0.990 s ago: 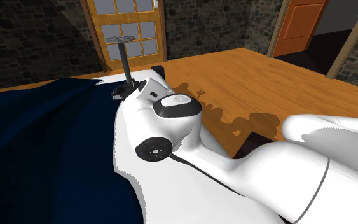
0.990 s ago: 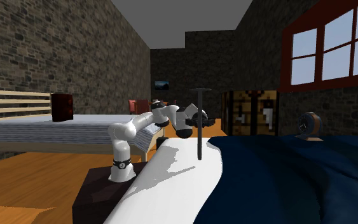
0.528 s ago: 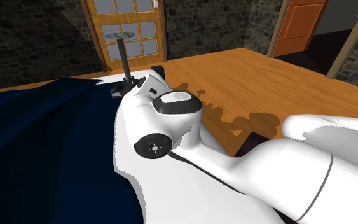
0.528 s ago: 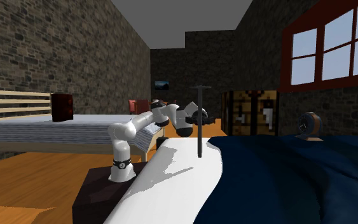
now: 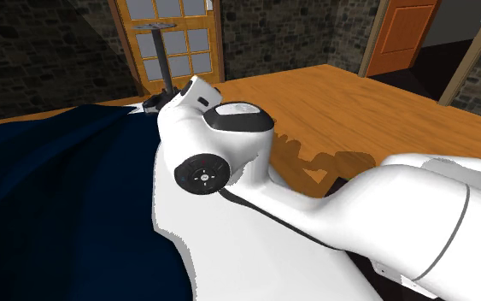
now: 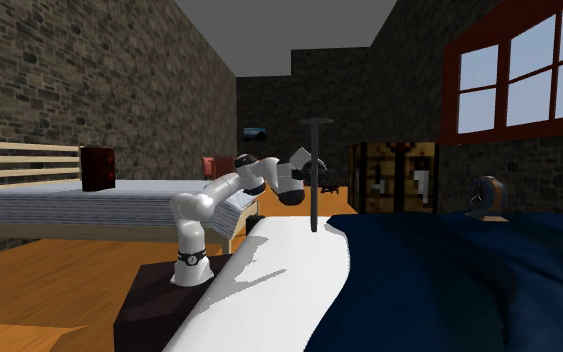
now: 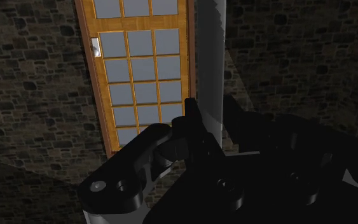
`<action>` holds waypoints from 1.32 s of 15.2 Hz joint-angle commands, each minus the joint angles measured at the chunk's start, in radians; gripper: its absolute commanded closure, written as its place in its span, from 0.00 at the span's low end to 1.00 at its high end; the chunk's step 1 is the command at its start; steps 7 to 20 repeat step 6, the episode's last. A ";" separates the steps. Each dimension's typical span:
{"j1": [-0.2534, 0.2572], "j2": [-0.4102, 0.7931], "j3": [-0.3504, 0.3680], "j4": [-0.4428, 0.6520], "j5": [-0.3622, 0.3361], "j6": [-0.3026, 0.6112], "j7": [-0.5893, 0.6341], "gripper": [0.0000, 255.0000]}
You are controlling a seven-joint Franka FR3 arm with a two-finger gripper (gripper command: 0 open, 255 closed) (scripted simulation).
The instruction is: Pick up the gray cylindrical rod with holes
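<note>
The rod (image 5: 166, 67) is a dark grey upright shaft with a flat disc at its top. In the shoulder view it stands in front of the glass-paned door, and my gripper (image 5: 156, 103) is shut around its middle, mostly hidden behind the white wrist. In the second exterior view the rod (image 6: 314, 175) hangs upright with its lower end just above the bed, and the gripper (image 6: 319, 186) clasps it from the left. The wrist view has the grey rod (image 7: 210, 63) running straight up from between my black fingers (image 7: 192, 121); the gripper (image 7: 210, 126) clamps it.
A dark blue blanket (image 5: 50, 197) covers the bed, with white sheet (image 6: 269, 280) on the arm's side. Beyond lie wooden floor (image 5: 358, 103), a glass-paned wooden door (image 5: 187, 43) and an orange door (image 5: 407, 34). A second bed (image 6: 69, 205), a shelf (image 6: 394, 175) and a clock (image 6: 487, 197) stand farther off.
The gripper has risen with the rod in it, lifting its lower end clear of the bed. The wrist has swung up and toward the glass-paned door.
</note>
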 commanded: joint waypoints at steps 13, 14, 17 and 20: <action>-0.001 0.037 -0.030 0.037 -0.007 -0.022 -0.043 1.00; -0.001 0.037 -0.030 0.037 -0.007 -0.022 -0.043 1.00; -0.001 0.037 -0.030 0.037 -0.007 -0.022 -0.043 1.00; -0.001 0.037 -0.030 0.037 -0.007 -0.022 -0.043 1.00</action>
